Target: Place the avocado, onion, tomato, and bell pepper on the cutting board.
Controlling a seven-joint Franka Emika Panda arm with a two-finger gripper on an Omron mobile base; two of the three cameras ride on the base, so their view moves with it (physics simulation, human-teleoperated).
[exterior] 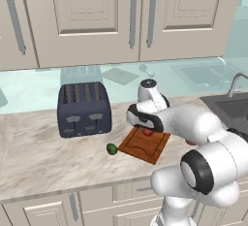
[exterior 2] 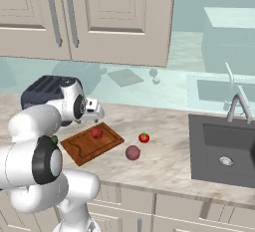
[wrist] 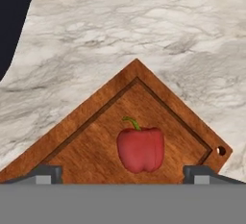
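The red bell pepper (wrist: pixel 140 148) lies on the reddish-brown cutting board (wrist: pixel 96 131), near the board's far end (exterior 2: pixel 84 149). My gripper (wrist: pixel 122 175) hangs just above the pepper (exterior 2: pixel 97 133), open, its two fingertips (wrist: pixel 48 174) spread to either side and touching nothing. Right of the board the tomato (exterior 2: pixel 144 137) with its green top rests on the counter, and the mauve onion (exterior 2: pixel 132 153) sits in front of it. The dark-green avocado (exterior: pixel 112 149) lies on the counter off the board's left corner (exterior: pixel 127 145). My arm hides part of the pepper (exterior: pixel 148 133) in the left base view.
A dark toaster (exterior: pixel 85 108) stands on the counter left of the board. A sink (exterior 2: pixel 224 149) with a faucet (exterior 2: pixel 238 104) is set in the counter to the right. Cabinet doors hang above the backsplash. The tomato and the onion lie on the marble between the board and the sink.
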